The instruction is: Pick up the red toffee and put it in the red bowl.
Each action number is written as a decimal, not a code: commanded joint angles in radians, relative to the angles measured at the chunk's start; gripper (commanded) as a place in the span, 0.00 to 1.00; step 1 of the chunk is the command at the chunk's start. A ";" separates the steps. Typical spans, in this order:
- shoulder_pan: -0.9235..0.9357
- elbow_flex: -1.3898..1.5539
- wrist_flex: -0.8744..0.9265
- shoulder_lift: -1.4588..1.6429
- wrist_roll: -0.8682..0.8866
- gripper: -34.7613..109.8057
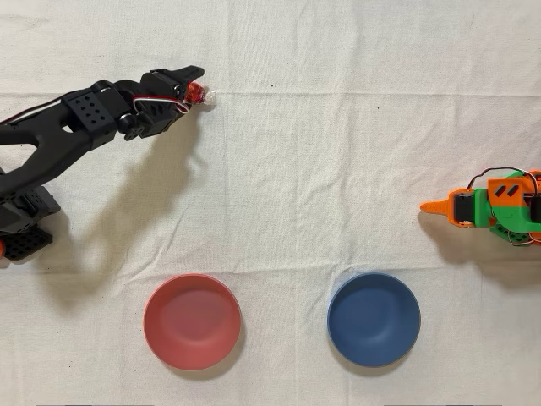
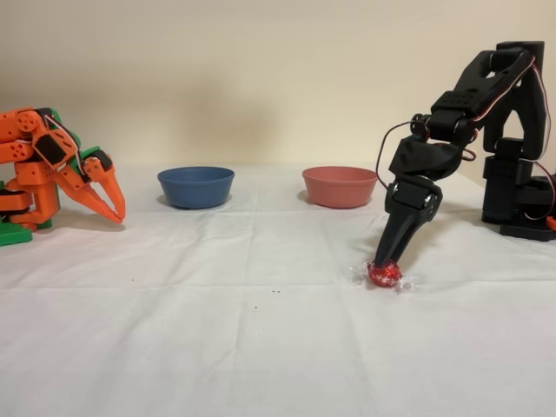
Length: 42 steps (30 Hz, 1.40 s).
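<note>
The red toffee [image 2: 384, 274] is found nearest the fixed camera, resting on the white cloth [image 2: 261, 347] with its clear twisted wrapper ends spread to either side. The gripper [image 2: 383, 264] of the black arm [image 2: 486, 87] is lowered steeply onto it, and the fingertips are seen touching the sweet; whether they are clamped on it cannot be told from either view. In the overhead view the toffee [image 1: 196, 91] is recorded at the gripper [image 1: 193, 85] tip, in the upper left of the cloth, and there the red bowl [image 1: 192, 321] is shown well apart from it, near the lower edge. The blue bowl [image 1: 374, 319] is placed to the right of the red one in that view. In the fixed view the order is reversed: the red bowl [image 2: 340, 186] stands right of the blue bowl [image 2: 195, 187]. The toffee's contact with the cloth is shown only from the side. The orange arm [image 2: 52, 165] is noted as idle.
</note>
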 commanded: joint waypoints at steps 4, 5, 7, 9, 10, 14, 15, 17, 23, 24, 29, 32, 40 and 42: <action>-0.037 0.008 -0.037 -0.005 0.002 0.44; -0.040 0.005 -0.041 -0.014 0.000 0.44; -0.043 0.000 -0.049 -0.029 -0.003 0.44; -0.044 -0.005 -0.055 -0.043 -0.006 0.43; -0.044 -0.006 -0.060 -0.049 -0.009 0.43; -0.044 -0.018 -0.066 -0.071 -0.017 0.42; -0.044 -0.023 -0.066 -0.075 -0.018 0.42; -0.044 -0.026 -0.064 -0.081 -0.018 0.41; -0.044 -0.011 -0.066 -0.078 0.002 0.33; -0.044 -0.008 -0.066 -0.077 0.003 0.32; -0.046 0.012 -0.066 -0.060 0.008 0.28; -0.046 0.025 -0.067 -0.048 0.008 0.26; -0.044 0.066 -0.069 -0.006 0.009 0.25; -0.043 0.084 -0.069 0.015 0.011 0.25</action>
